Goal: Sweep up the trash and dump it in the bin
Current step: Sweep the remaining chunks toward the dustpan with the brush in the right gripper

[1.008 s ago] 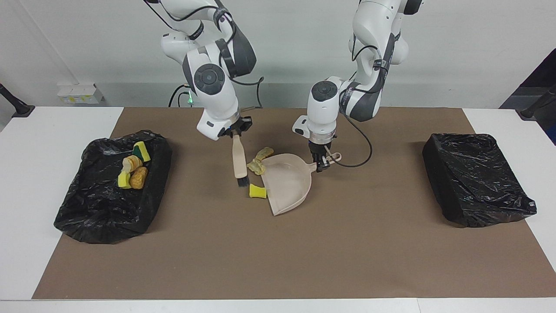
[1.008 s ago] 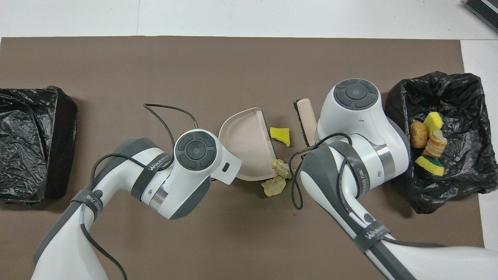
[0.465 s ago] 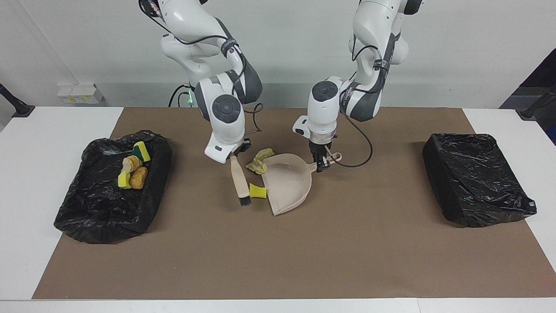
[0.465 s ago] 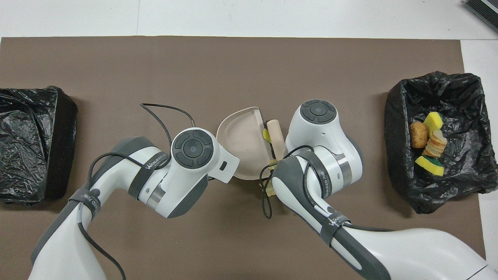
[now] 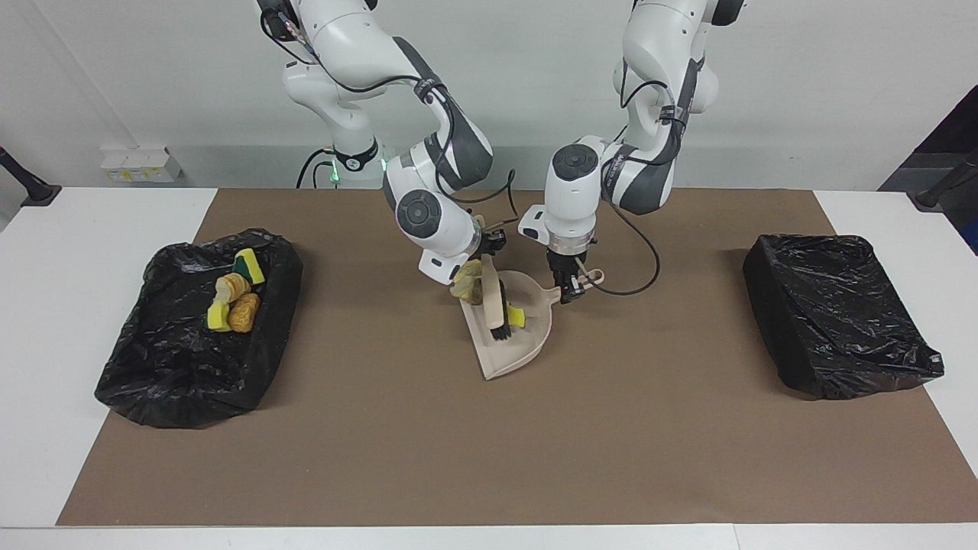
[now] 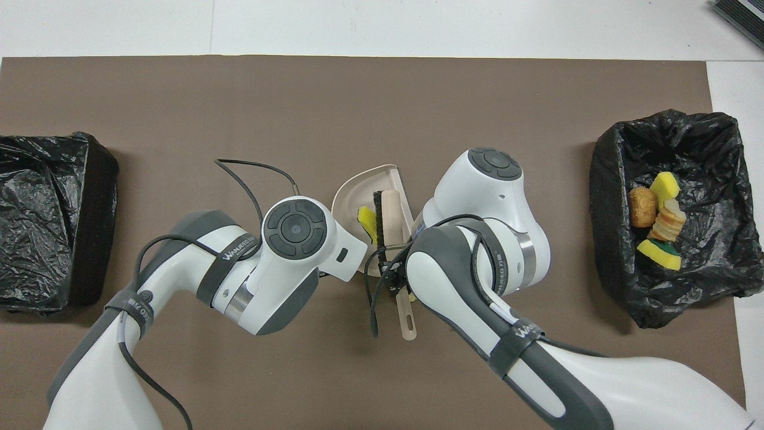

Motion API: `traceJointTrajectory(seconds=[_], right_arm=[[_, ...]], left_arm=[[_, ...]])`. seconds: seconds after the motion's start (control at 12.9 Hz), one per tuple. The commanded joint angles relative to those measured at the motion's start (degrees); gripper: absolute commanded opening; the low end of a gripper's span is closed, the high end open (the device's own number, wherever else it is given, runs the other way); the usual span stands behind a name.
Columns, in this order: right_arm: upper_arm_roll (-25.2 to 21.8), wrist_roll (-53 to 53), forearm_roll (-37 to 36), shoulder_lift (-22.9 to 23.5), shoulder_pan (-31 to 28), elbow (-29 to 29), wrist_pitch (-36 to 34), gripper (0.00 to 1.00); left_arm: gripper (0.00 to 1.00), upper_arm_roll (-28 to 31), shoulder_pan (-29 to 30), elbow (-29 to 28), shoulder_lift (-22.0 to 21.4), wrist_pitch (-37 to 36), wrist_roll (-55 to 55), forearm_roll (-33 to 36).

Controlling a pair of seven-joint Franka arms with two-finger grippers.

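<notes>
The beige dustpan (image 5: 527, 347) (image 6: 349, 197) lies mid-table, and my left gripper (image 5: 569, 292) is shut on its handle; in the overhead view that gripper is hidden under its own wrist. My right gripper (image 5: 489, 256) (image 6: 391, 279) is shut on the brush (image 5: 494, 302) (image 6: 391, 209), whose black bristles rest inside the pan. A yellow sponge chunk of trash (image 5: 516, 315) (image 6: 365, 216) sits in the pan against the bristles. Crumpled tan trash pieces (image 5: 464, 284) lie at the pan's rim, under the right wrist. The open bin (image 5: 137, 367) (image 6: 716, 179) holds several trash pieces (image 5: 233, 298) (image 6: 656, 221).
The open black-lined bin stands at the right arm's end of the brown mat (image 5: 489, 458). A second black-bagged bin (image 5: 837, 313) (image 6: 48, 221) stands at the left arm's end. A black cable (image 6: 256, 170) loops from the left wrist over the mat.
My right gripper swung the brush toward the left arm's end and into the dustpan, pushing the yellow sponge chunk off the mat into the pan. The left gripper and pan stayed put.
</notes>
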Motion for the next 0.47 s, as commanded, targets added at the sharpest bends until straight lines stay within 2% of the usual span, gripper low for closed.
traceJointTrajectory(seconds=[0.0,0.16,0.23,0.39], right_arm=[[-0.4,2.5,-0.8,-3.2,-2.5,4.9,-11.1,0.0],[-0.2,5.2,-8.5,-8.1,-2.8,2.4,-16.5,0.0],[-0.1,5.9,-11.0,-10.7,-2.6,-1.7,-16.7,0.0],[-0.1,4.7,-11.9,-16.7,-2.4,-13.6,-6.9,0.0]], left_arm=[[0.0,0.1,1.3,-1.3,-1.3,1.2,2.1,0.5],[0.0,0.2,2.4,-0.5,-0.9,1.2,6.7,0.5],[0.0,0.2,2.8,-0.2,-1.0,1.0,8.5,0.4],[0.0,0.1,4.5,0.1,-1.6,0.4,13.2,0.4]])
